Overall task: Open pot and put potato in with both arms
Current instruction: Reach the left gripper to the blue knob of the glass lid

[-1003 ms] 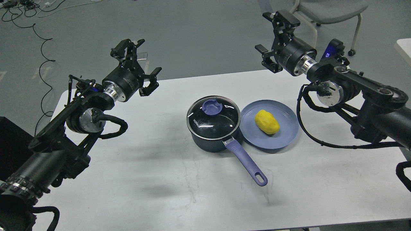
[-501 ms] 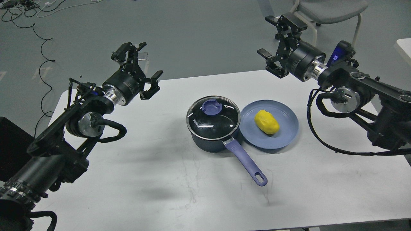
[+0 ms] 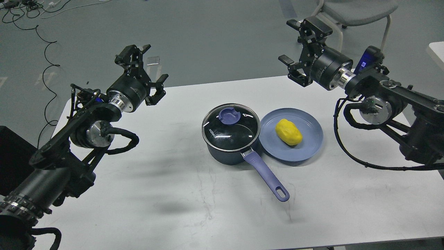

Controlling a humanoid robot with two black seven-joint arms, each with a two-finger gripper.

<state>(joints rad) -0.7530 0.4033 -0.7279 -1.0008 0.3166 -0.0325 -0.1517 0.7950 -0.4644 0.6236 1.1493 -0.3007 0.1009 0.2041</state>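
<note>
The dark navy pot (image 3: 225, 154) stands at the middle of the white table (image 3: 173, 194). Its glass lid (image 3: 230, 127) with the purple knob (image 3: 230, 116) is on it, and its purple handle (image 3: 267, 177) points toward the front right. The yellow potato (image 3: 288, 132) lies on a blue plate (image 3: 308, 146) just right of the pot. My left gripper (image 3: 144, 71) is open and empty, high over the table's back left corner. My right gripper (image 3: 299, 48) is open and empty, high beyond the back edge, above and behind the plate.
A grey chair (image 3: 357, 10) stands on the floor behind the table at the right. Black cables (image 3: 45, 45) lie on the floor at the back left. A white surface edge (image 3: 437, 50) shows at the far right.
My left gripper has barely moved. My right arm has shifted to the right, its gripper staying high. Pot, lid and potato have not moved.
</note>
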